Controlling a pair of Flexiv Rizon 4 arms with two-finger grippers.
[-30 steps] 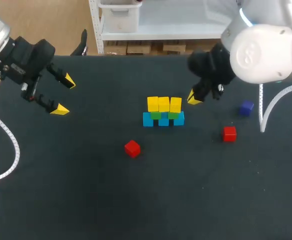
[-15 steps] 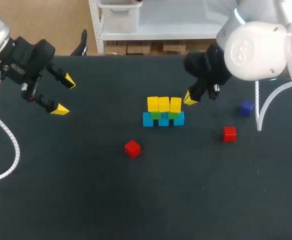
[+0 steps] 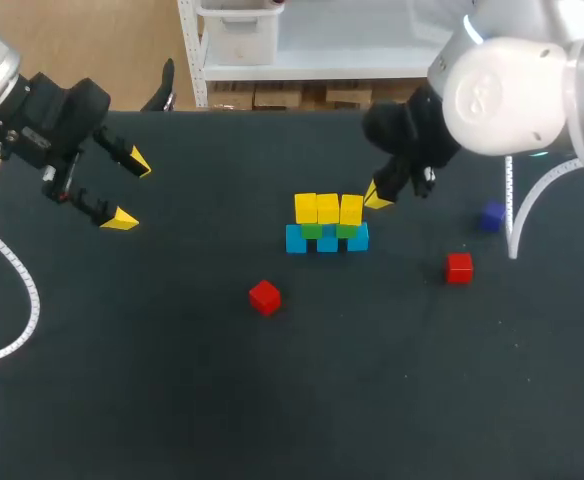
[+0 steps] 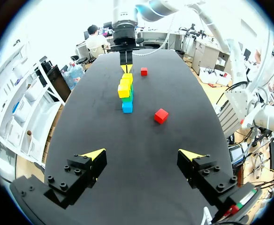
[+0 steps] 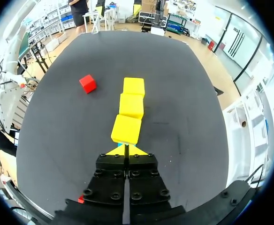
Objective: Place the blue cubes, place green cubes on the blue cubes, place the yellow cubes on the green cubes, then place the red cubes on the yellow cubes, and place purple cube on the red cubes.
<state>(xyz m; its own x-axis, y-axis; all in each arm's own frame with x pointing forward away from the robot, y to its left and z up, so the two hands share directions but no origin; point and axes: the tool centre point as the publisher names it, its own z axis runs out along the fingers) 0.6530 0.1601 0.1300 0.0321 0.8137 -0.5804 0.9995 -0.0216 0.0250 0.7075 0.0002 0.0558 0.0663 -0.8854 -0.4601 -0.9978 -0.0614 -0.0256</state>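
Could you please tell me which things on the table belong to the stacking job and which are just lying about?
Job: blue cubes, green cubes and yellow cubes, already stacked; red cube at the left; red cube at the right; purple cube.
Lying about: nothing.

The counter (image 3: pixel 172 390) carries eleven cubes in all: three blue cubes (image 3: pixel 295 240), two green cubes (image 3: pixel 312 231), three yellow cubes (image 3: pixel 328 208), two red cubes (image 3: pixel 264 297) and a single purple cube (image 3: pixel 491 216).

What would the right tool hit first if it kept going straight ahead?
Probably the nearest yellow cube, which sits just ahead of the right tool, though the tool's height relative to it is hard to judge.
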